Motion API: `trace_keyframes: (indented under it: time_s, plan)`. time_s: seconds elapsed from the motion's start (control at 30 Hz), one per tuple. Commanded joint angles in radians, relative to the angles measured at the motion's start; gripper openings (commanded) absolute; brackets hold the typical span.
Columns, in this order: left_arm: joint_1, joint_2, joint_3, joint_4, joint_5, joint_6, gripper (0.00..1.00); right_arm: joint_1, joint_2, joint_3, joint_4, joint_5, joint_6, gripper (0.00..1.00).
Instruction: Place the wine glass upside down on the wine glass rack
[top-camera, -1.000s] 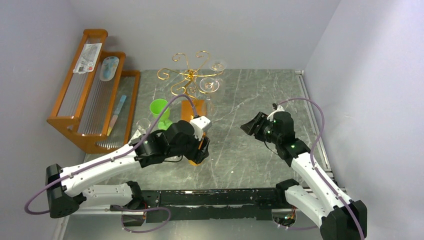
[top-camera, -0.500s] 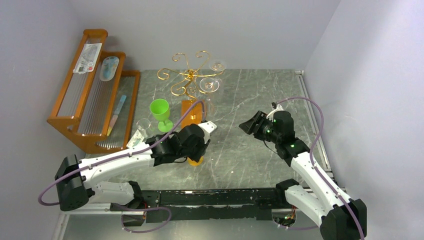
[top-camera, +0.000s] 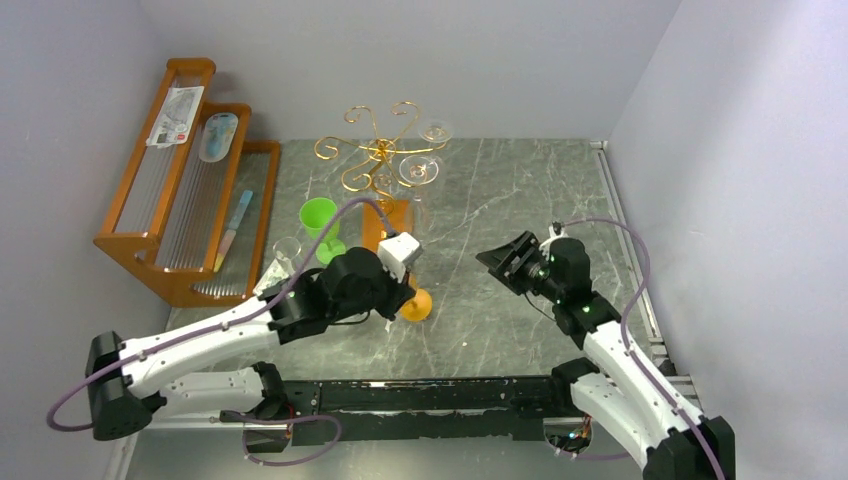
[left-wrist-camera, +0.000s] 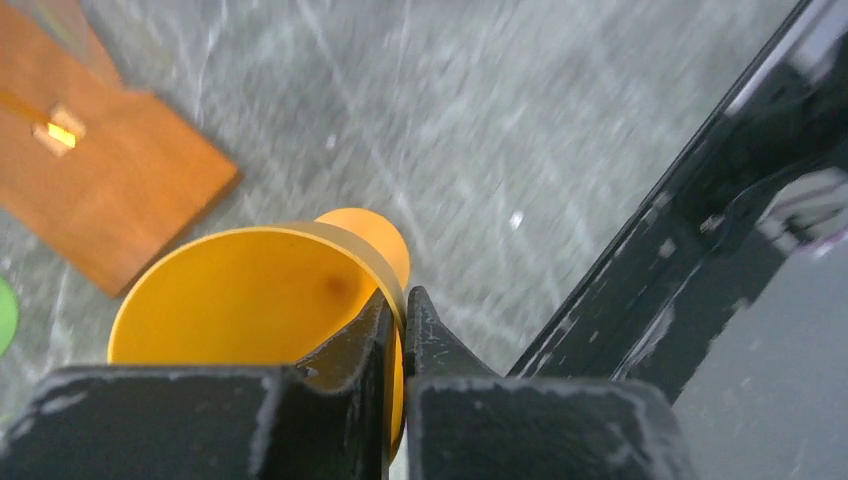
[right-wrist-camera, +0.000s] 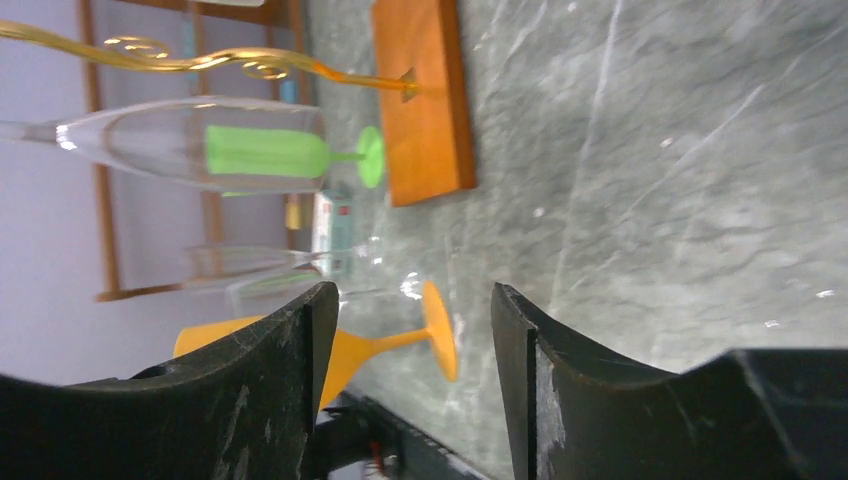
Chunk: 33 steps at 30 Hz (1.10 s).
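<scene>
Where the orange wine glass (left-wrist-camera: 250, 300) is: near the middle of the desk (top-camera: 520, 190), close in front of the rack's base, held by its rim in the left claw (left-wrist-camera: 402, 305).
Look of it: opaque orange all over, with a round bowl, a thin stem and a flat disc foot. It leans, foot pointing away from the arm, and I cannot tell whether the foot touches the desk.
Left claw: pinched tight on the bowl wall, one finger inside the bowl and one outside.
Right claw (top-camera: 495, 258): fingers spread with nothing between them, hanging above the right half of the desk and facing the orange glass.
Wine glass rack (top-camera: 385, 150): thin gold wire with curled arms on a centre stem, on a flat orange-brown rectangular base, at the back of the desk.
Count, orange glasses: one.
Count, green glasses: one green glass (top-camera: 320, 220), upright just left of the rack's base.
Count, clear glasses: four. Two hanging clear glasses (top-camera: 435, 130) are on the rack's right-hand arms, and two standing clear glasses are by the shelf.
Count, racks: one.
Around: a stepped wooden shelf (top-camera: 170, 180) along the left wall, with flat packets (top-camera: 175, 105) lying on its steps.
In the way: the green glass stands beside the rack base, and the hanging clear glasses fill the arms on the rack's right side.
</scene>
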Motion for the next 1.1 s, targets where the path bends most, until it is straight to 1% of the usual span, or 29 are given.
trace_keyframes:
  time_s: [0.0, 0.07, 0.13, 0.27, 0.33, 0.6, 0.8, 0.97, 1.07]
  plan:
    - [-0.025, -0.114, -0.095, 0.353, -0.016, -0.059, 0.05, 0.044, -0.099, -0.128, 0.184, -0.027, 0.288, 0.6]
    - [-0.034, -0.138, -0.153, 0.487, -0.073, -0.07, 0.05, 0.083, -0.119, -0.147, 0.223, 0.018, 0.352, 0.59]
    - [-0.039, -0.137, -0.171, 0.567, -0.12, -0.067, 0.05, 0.138, -0.122, -0.131, 0.218, 0.072, 0.391, 0.59]
    - [-0.052, -0.104, -0.182, 0.701, -0.13, -0.046, 0.05, 0.248, -0.09, -0.098, 0.246, 0.146, 0.461, 0.59]
    - [-0.06, -0.089, -0.187, 0.75, -0.13, -0.038, 0.05, 0.272, -0.064, -0.087, 0.241, 0.156, 0.503, 0.59]
    - [-0.093, -0.087, -0.248, 0.885, -0.151, -0.051, 0.05, 0.301, -0.074, -0.101, 0.263, 0.225, 0.681, 0.57]
    - [-0.113, -0.09, -0.288, 0.969, -0.175, -0.048, 0.05, 0.31, -0.054, -0.064, 0.222, 0.249, 0.744, 0.51]
    - [-0.125, -0.071, -0.296, 1.009, -0.199, -0.04, 0.05, 0.331, -0.026, -0.051, 0.193, 0.25, 0.773, 0.46]
    - [-0.132, -0.061, -0.3, 1.027, -0.216, -0.031, 0.05, 0.345, -0.025, -0.048, 0.165, 0.283, 0.787, 0.46]
